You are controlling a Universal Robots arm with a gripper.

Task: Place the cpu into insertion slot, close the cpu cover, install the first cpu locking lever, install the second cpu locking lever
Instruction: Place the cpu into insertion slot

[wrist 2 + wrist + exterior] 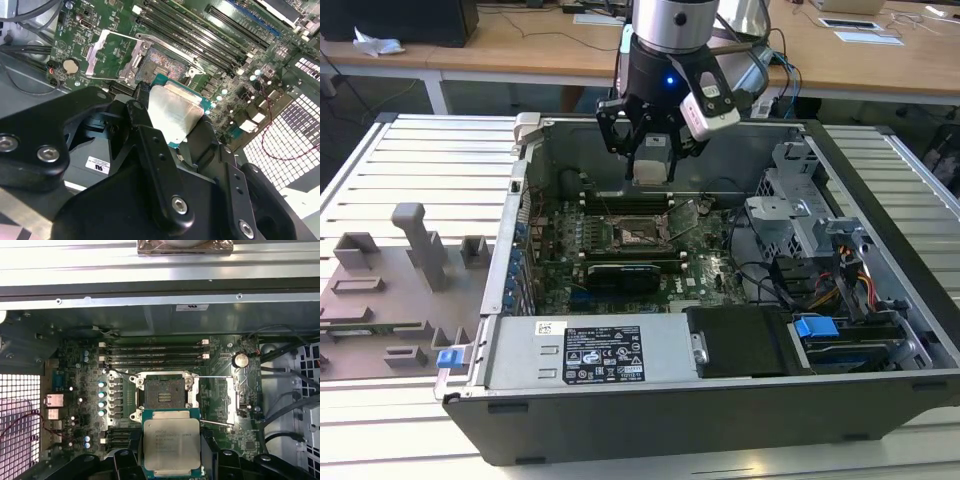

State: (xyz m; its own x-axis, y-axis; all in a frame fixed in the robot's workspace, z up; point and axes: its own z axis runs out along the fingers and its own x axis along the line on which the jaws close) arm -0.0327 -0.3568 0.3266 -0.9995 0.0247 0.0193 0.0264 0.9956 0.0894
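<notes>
above insertion slot (162, 392), claw (652, 168) clamped on cpu (171, 442); cpu cover (235, 402) flipped open, memory slots (155, 352) beside.

Room light: bright and even, coming from above.
Tabletop (410, 150): pale slats shine softly in the exterior view.
Case (720, 415): inside dimmer, in soft shadow.
Cpu (172, 112): white glare on its top in the second wrist view.
Wall (160, 272): washed-out bright band.
Grille (20, 395): light shines through.

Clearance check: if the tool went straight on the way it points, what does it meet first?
Likely the open socket, with the held chip touching first. Nothing shows between them, but depth is unclear.
</notes>
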